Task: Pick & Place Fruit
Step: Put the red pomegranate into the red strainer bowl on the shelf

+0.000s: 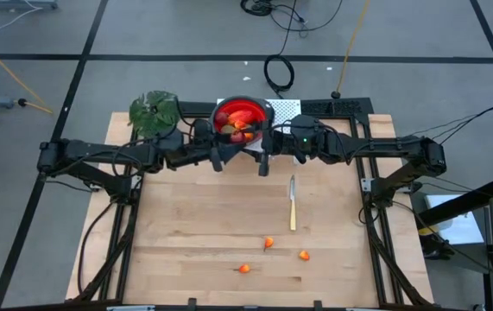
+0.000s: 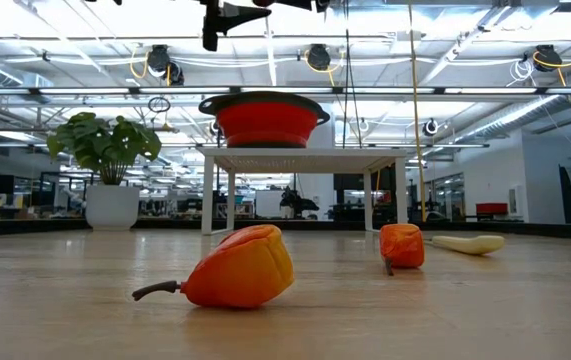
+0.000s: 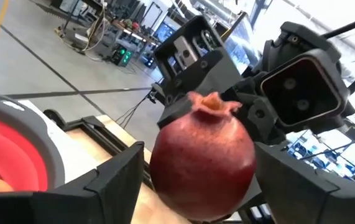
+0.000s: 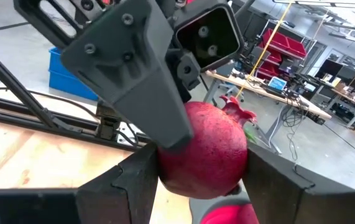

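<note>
A dark-red pomegranate [image 3: 202, 162], its crown [image 3: 213, 102] up, hangs high over the table beside the red bowl [image 1: 222, 108]. My right gripper [image 4: 202, 174] is part open around it, reaching in from the table's right. My left gripper [image 3: 199, 186] comes from the left. Its fingers [image 3: 118, 180] stand on either side of the same fruit; whether they touch it I cannot tell. In the high view both grippers [image 1: 229, 153] [image 1: 259, 153] meet at the bowl's near rim. Three small orange fruits [image 1: 268, 243] [image 1: 304, 255] [image 1: 244, 269] lie on the wooden table near its front. My left gripper has the pomegranate's two opposite sides [image 4: 168, 171] between its two fingers. The fingers come in level from the table's left. The fruit is lifted clear of table and bowl, with its crown [image 4: 236, 111] tilted up and away from my right wrist.
The red bowl [image 2: 265, 122] holds more fruit and stands on a small white raised table [image 2: 305, 155] at the far edge. A leafy plant [image 1: 154, 112] stands to its left. A slim knife [image 1: 293, 203] lies right of the table's centre.
</note>
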You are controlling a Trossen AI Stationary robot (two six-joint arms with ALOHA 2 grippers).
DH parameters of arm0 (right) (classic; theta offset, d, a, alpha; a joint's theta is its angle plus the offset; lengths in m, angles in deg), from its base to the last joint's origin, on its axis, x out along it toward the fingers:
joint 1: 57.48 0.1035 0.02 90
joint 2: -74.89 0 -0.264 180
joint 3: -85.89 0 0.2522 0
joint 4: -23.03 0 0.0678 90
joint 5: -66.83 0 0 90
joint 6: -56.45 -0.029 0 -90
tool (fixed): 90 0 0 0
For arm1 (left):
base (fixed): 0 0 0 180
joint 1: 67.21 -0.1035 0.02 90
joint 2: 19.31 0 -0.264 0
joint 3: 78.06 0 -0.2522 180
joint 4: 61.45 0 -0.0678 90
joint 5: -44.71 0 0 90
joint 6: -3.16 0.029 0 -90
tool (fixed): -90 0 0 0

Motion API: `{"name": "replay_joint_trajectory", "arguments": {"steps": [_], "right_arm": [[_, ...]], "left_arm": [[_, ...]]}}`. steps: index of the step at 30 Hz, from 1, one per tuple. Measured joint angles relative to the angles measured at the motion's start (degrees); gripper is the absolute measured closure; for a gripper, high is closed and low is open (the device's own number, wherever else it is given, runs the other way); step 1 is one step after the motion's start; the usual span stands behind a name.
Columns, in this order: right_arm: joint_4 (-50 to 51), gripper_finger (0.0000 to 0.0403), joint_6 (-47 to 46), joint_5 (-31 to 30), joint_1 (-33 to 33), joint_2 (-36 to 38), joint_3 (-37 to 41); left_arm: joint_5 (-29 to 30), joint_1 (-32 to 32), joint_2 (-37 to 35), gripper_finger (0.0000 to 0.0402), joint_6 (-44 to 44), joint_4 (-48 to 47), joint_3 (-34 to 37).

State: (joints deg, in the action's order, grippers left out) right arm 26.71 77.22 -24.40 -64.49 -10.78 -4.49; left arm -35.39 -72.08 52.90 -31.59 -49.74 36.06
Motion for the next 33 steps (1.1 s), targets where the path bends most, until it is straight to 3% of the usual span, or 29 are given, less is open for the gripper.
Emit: {"name": "replay_joint_trajectory", "arguments": {"steps": [11, 18, 28, 33], "right_arm": [[1.0, 0.0202, -0.6, 0.0, 0.0, 0.0, 0.0], [1.7, 0.0198, -2.3, -0.2, 0.0, 0.0, 0.0], [6.1, 0.0133, -3.5, -4.7, 0.0, -0.1, 0.0], [8.7, 0.012, -3.6, -5.1, 0.2, 0.7, 0.0]], "left_arm": [[-0.6, -0.4, -0.1, 0.022, 1.2, -0.1, 0.0], [-2.7, -1.6, 0.0, 0.0197, -0.3, -0.6, 0.0], [-2.3, -2.9, -0.1, 0.0204, 1.4, -1.5, 0.0], [-2.4, -4.5, -0.1, 0.0197, 2.4, -2.0, 0.0]]}}
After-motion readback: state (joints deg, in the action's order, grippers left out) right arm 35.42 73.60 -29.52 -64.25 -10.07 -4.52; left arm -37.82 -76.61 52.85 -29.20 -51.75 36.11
